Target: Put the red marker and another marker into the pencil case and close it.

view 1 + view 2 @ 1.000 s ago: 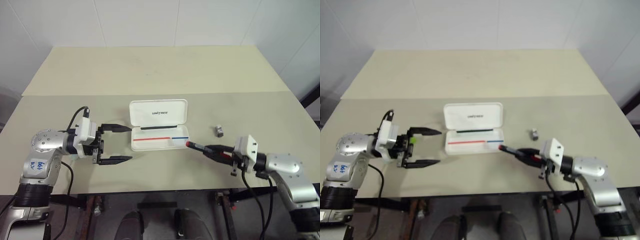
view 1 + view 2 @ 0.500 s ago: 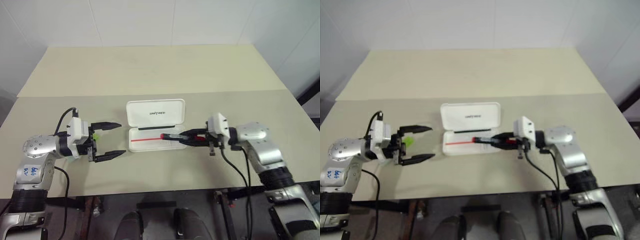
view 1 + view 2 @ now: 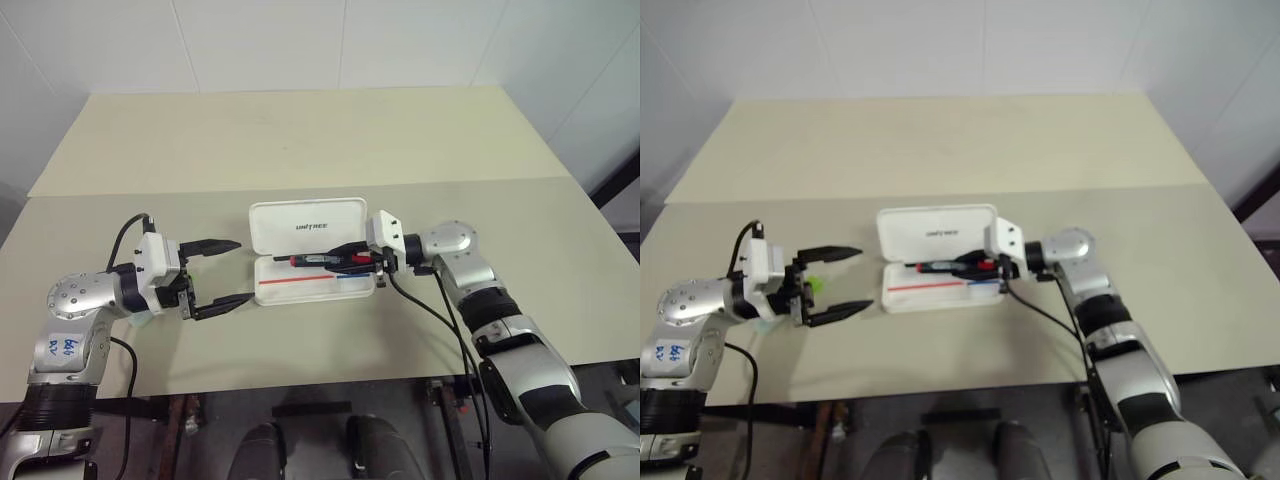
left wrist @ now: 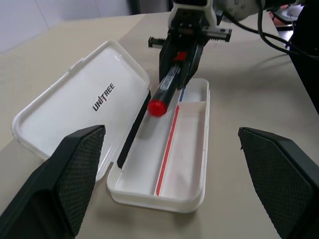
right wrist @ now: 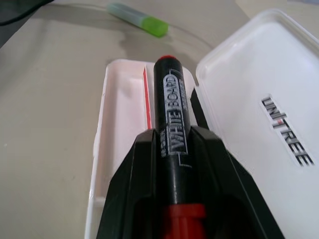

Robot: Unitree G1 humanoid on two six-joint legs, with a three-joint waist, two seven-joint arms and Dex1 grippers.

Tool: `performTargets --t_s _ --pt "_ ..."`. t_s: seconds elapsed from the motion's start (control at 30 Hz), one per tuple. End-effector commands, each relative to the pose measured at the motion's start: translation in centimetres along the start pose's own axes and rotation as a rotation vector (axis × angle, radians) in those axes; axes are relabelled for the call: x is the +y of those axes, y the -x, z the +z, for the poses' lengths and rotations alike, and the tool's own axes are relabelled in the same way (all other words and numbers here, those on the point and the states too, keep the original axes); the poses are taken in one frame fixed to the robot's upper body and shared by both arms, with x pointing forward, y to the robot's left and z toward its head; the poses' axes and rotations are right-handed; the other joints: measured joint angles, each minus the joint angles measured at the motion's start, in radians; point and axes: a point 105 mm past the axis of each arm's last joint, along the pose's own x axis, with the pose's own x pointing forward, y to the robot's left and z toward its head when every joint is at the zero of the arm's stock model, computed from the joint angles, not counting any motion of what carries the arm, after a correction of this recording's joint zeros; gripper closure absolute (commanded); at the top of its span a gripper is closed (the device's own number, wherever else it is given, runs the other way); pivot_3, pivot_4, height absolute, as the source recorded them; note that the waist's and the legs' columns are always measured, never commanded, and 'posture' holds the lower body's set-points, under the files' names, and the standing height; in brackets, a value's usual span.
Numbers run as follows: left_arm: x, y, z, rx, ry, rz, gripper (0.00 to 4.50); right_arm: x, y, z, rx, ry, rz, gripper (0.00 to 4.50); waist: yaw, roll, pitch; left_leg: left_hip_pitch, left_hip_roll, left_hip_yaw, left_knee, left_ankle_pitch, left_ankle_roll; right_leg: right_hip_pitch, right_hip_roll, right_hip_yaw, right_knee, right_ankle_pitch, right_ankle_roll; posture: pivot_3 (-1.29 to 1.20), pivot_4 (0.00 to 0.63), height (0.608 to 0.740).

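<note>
left eye view: the white hard plastic hinged pencil case (image 3: 313, 258) lies open on the beige surface (image 3: 300, 150). the right hand (image 3: 340, 257) grips the slim black red-capped marker (image 3: 312, 260) above the case tray, while the left hand (image 3: 222, 273) is spread wide beside the case.

left wrist view: the marker's red tip hangs over the tray, near the lid hinge.

right wrist view: the stubby light-green highlighter (image 5: 138, 19) lies on the surface beyond the case.
</note>
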Motion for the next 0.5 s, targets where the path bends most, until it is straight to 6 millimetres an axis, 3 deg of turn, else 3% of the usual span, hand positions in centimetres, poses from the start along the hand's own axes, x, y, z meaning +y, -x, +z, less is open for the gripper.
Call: performTargets --t_s 0.03,0.4,0.43,0.5 --pt "-0.1 -0.5 0.7 -0.019 -0.027 -0.004 0.00 -0.5 -0.8 0.9 -0.008 0.065 0.010 3.87 -0.001 0.000 0.000 0.000 0.000 0.000 0.000 0.000 0.000 0.000 0.000 0.000 0.000 0.000 0.000 0.00 0.150 0.740" --pt "-0.1 -1.3 0.8 -0.040 -0.025 -0.002 0.00 -1.7 -2.0 0.7 0.014 0.097 -0.059 3.87 -0.019 0.000 0.000 0.000 0.000 0.000 0.000 0.000 -0.001 0.000 -0.001 0.000 0.000 0.000 0.000 0.00 0.150 0.740" --pt "-0.1 -1.3 0.8 -0.041 -0.025 -0.002 0.00 -1.7 -2.0 0.7 0.011 0.098 -0.064 3.09 -0.020 0.000 0.000 0.000 0.000 0.000 0.000 0.000 -0.001 0.000 0.000 0.000 0.000 0.000 0.000 0.00 0.150 0.740" --pt "0.0 -1.4 0.9 -0.045 -0.025 -0.003 0.00 -1.8 -2.1 0.9 0.003 0.101 -0.068 2.51 -0.021 0.000 0.000 0.000 0.001 0.000 -0.001 0.000 -0.001 0.000 0.000 0.000 0.000 0.000 0.000 0.00 0.150 0.740"
